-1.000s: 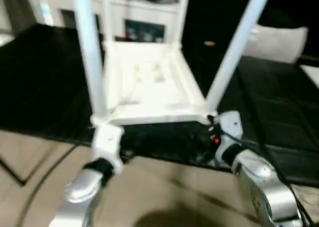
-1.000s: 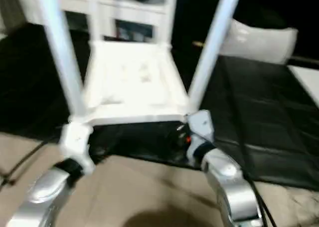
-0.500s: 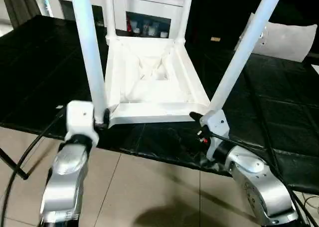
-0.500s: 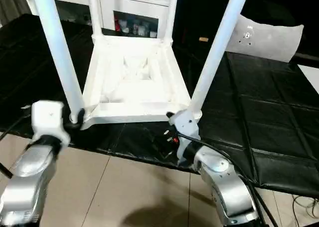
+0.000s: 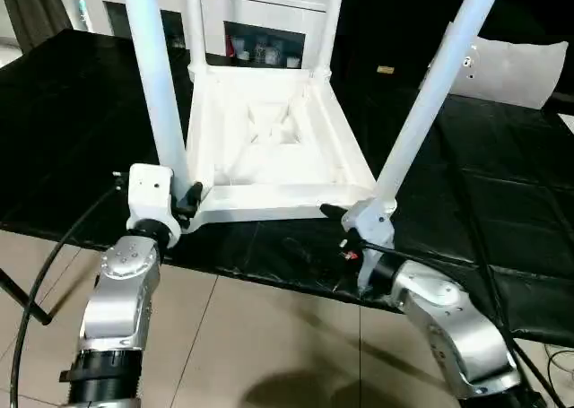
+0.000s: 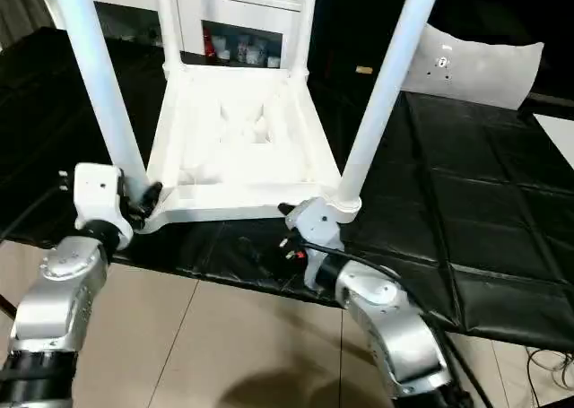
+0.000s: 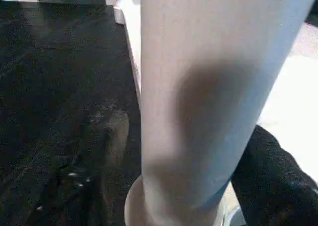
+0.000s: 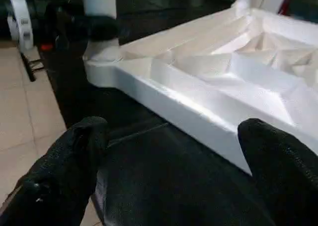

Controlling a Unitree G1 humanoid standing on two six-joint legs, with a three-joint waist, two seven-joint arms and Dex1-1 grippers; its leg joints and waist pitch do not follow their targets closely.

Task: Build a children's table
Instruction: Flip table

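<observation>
The children's table (image 5: 269,148) lies upside down on the black mat, ribbed underside up, with four white legs standing in its corner sockets. My left gripper (image 5: 188,199) is open at the foot of the near-left leg (image 5: 157,85). In the left wrist view that leg (image 7: 198,97) stands close between the fingers, one black finger (image 7: 271,186) against its side. My right gripper (image 5: 330,212) is open, low at the table's near edge, just left of the near-right leg (image 5: 430,94). In the right wrist view its fingers (image 8: 74,151) stand wide apart before the table's rim (image 8: 189,102), with nothing held.
The black padded mat (image 5: 502,184) ends just in front of the table, with tiled floor (image 5: 269,336) below. A white cabinet with glass doors (image 5: 260,40) stands behind. A grey-white panel (image 5: 511,67) lies at the back right. A black cable (image 5: 45,273) hangs by my left arm.
The camera has steadied. My left gripper has moved in closer to the near-left leg's base. My right gripper has slid a little left along the table's near edge.
</observation>
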